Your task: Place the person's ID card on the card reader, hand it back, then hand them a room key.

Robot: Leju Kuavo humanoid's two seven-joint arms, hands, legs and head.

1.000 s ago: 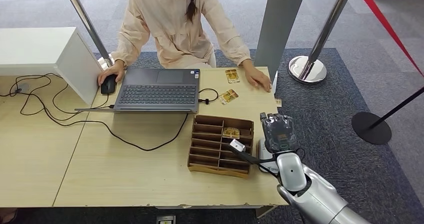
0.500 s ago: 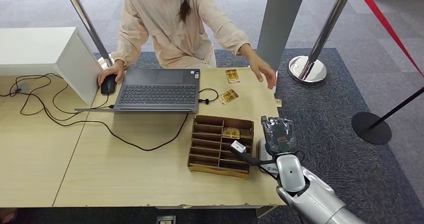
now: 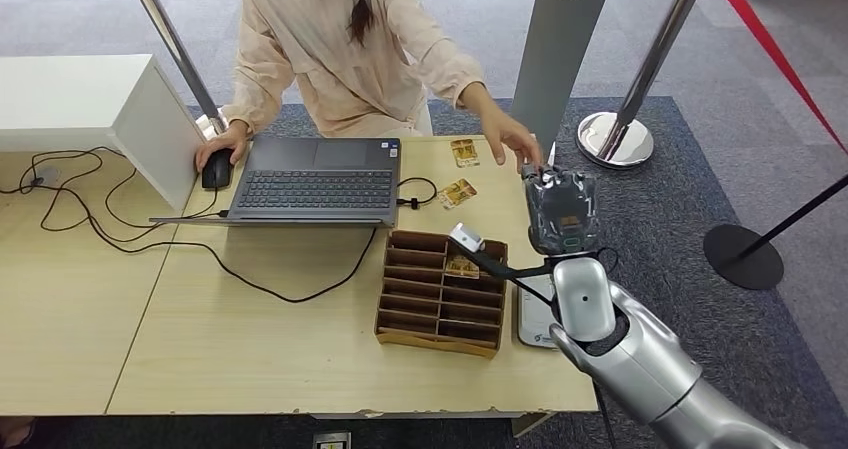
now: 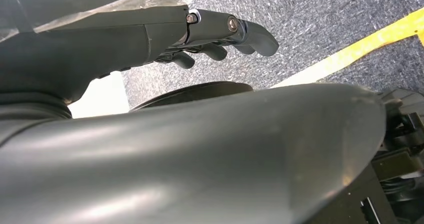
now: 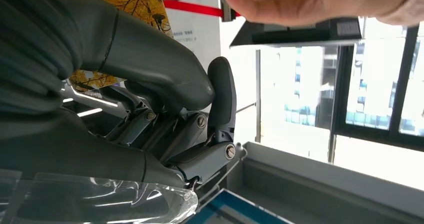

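— What colours do we see on the desk?

— We see a pale wood table [image 3: 250, 349] with a dark grey laptop [image 3: 315, 179], a black mouse [image 3: 215, 172] and black cables [image 3: 120, 234] at far left. The divided tray [image 3: 440, 291] is brown cardboard, and the cards [image 3: 459, 192] beyond it carry a yellow-and-brown pattern.

— And the robot?

— Its right hand [image 3: 560, 214] is dark grey and black on a silver arm [image 3: 640, 369]; the card reader [image 3: 533, 314] under it is white. In the left wrist view the left hand [image 4: 220, 32] is dark grey over speckled grey carpet with a yellow stripe [image 4: 360, 47].

— The person?

— We see a peach blouse [image 3: 340, 49]. The floor is blue-grey carpet [image 3: 680, 229], with chrome posts [image 3: 650, 59] and a red rope [image 3: 765, 44] at far right.
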